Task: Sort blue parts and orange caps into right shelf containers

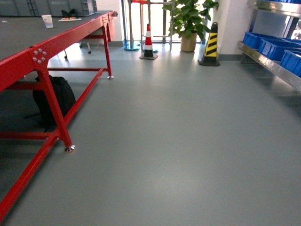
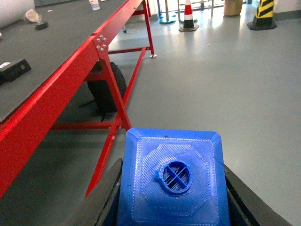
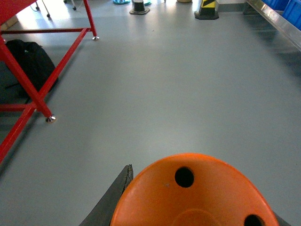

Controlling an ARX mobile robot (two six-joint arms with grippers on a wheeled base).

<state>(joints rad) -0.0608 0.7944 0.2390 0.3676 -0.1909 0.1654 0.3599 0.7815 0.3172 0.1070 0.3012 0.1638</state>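
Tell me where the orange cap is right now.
The orange cap fills the bottom of the right wrist view, held in the right gripper above bare grey floor; the head view does not show it.

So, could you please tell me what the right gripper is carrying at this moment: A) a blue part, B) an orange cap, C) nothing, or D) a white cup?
B: the right wrist view shows the orange cap, holes in its flat top, filling the foreground between the jaws, one dark jaw visible at its left; the blue part sits in the left gripper.
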